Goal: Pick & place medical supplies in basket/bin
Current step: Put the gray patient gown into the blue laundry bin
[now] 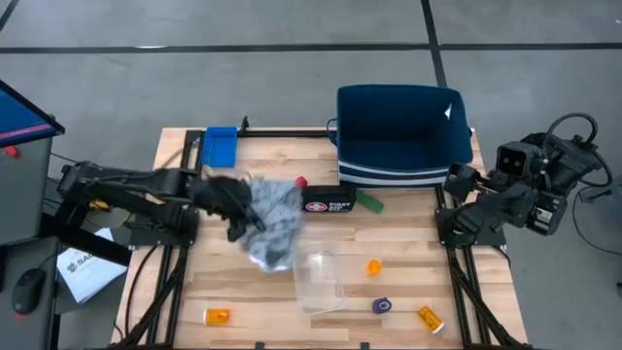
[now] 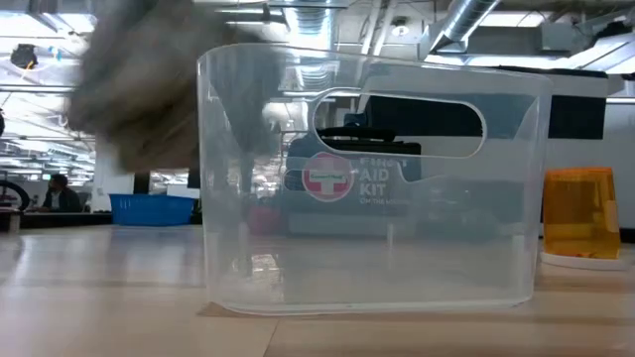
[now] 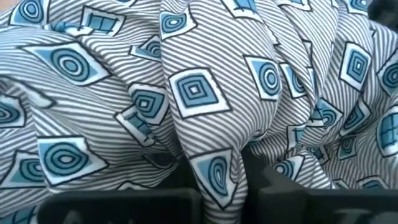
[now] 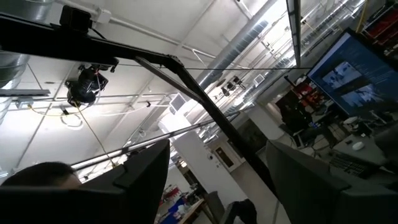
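The grey mottled cloth is bunched at the table's middle left; my left gripper is shut on it. In the left wrist view the cloth fills the picture, striped with blue squares. In the low view it hangs blurred at the upper left. The navy bin stands at the far right, open side up. Orange pill bottles, a blue roll and a green roll lie on the table. My right gripper is open and empty at the table's right edge, pointing up. My left gripper pinches a fold of the cloth between its two fingers, slanting down from the table's left side. Several layers bunch up ahead of the fingers. In the low view the cloth's lower end appears clear of the table.
A clear plastic container stands at the near middle, close to the low camera. A black first aid pouch lies in front of the bin, and a small red thing lies beside the pouch. A small blue tray sits at the far left.
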